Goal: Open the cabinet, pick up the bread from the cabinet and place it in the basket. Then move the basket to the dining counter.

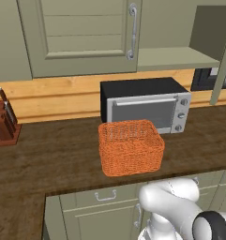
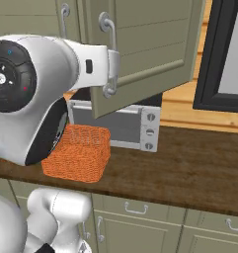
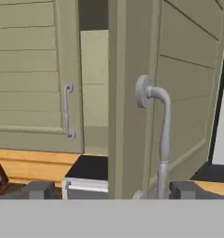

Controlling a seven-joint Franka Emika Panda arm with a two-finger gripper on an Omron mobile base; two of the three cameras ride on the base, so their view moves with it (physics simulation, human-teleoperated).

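Cabinet (image 1: 81, 37): grey-green wall unit with recessed-panel doors. Left door shut in the left base view, its curved silver handle (image 1: 132, 32) at the door's 3 o'clock edge. Right door (image 2: 145, 49) swung partly open; in the hand view a dark gap and a pale inner wall show between the two doors.

Right door handle (image 3: 161, 135): curved silver bar, standing upright between the two finger tips in the hand view.

Gripper (image 3: 112, 189): fingers (image 3: 36, 189) spread wide to either side of the handle bar, not touching it; jaws open, holding nothing.

Basket (image 1: 130, 146): orange woven wicker, on the dark wood worktop (image 1: 48, 159), just in front of the microwave, at the microwave's 7 o'clock. Nothing can be made out inside it.

Microwave (image 1: 147, 104): black body, silver front, knobs at its 3 o'clock side, below the cabinet.

Knife block (image 1: 4, 119): reddish-brown, at the worktop's 9 o'clock end, well apart from the basket.

Base cupboards (image 2: 140, 227): grey-green, small silver handles, under the worktop.

Bread: hidden; cabinet interior too little exposed to tell.
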